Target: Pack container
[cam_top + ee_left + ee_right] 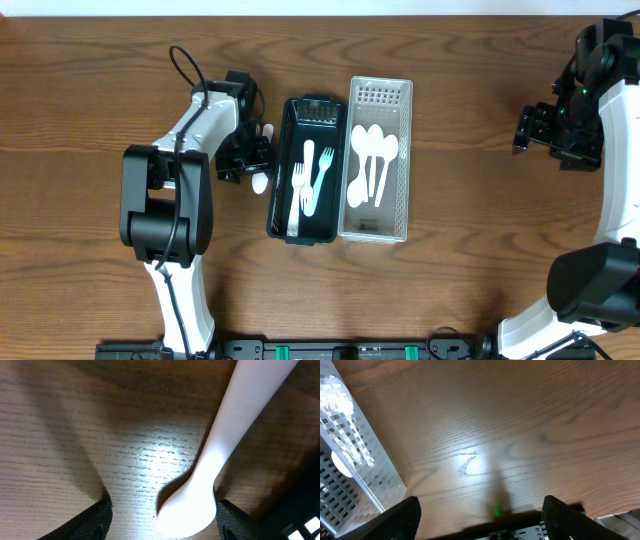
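Observation:
A white plastic spoon (260, 182) lies on the wooden table just left of the black tray (284, 118). The tray holds white forks (310, 175). My left gripper (250, 158) is low over the spoon and open. In the left wrist view the spoon's bowl (190, 510) sits between the fingers (164, 510), close to the right one. A clear perforated bin (403, 105) to the right of the tray holds white spoons (372, 150). My right gripper (530, 128) is open and empty far to the right, also seen in its wrist view (481, 505).
The clear bin's corner (350, 435) shows at the left of the right wrist view, over bare wood. The black tray and the clear bin stand side by side, touching, in the table's middle.

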You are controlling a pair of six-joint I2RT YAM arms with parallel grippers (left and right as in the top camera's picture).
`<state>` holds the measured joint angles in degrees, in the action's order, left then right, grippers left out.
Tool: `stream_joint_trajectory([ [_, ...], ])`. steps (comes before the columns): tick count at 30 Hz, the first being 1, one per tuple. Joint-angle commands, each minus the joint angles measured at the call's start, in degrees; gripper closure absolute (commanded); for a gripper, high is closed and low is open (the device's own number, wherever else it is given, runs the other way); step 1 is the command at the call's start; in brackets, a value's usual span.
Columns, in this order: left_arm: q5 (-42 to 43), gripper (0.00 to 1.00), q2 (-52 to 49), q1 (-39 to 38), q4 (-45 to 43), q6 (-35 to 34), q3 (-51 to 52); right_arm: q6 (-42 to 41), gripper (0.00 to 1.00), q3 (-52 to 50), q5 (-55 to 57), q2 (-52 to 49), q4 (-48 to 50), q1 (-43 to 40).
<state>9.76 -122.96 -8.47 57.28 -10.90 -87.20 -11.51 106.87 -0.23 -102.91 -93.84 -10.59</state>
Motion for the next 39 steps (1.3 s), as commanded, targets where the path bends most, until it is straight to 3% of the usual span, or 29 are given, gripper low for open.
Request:
stream_joint_trajectory([
  [1,0.2,0.31,-1.9,0.04,0.28,-0.81,0.57,0.46,0.19,0.2,0.0,-0.17,-0.13,0.07],
  [10,-0.68,0.38,-1.9,0.02,0.96,5.6,0.59,0.87,0.19,0.2,0.0,-0.17,-0.26,0.07],
  [17,-10.8,0.38,-1.9,0.02,1.81,8.52,0.61,0.87,0.2,0.2,0.0,-0.17,-0.42,0.07],
  [30,-10.88,0.36,-1.9,0.02,-3.87,20.17,0.61,1.53,0.19,0.2,0.02,-0.17,-1.31,0.07],
  [39,-10.86,0.44,-1.9,0.02,-2.93,21.4,0.63,1.51,0.19,0.2,0.02,-0.17,-1.49,0.07],
])
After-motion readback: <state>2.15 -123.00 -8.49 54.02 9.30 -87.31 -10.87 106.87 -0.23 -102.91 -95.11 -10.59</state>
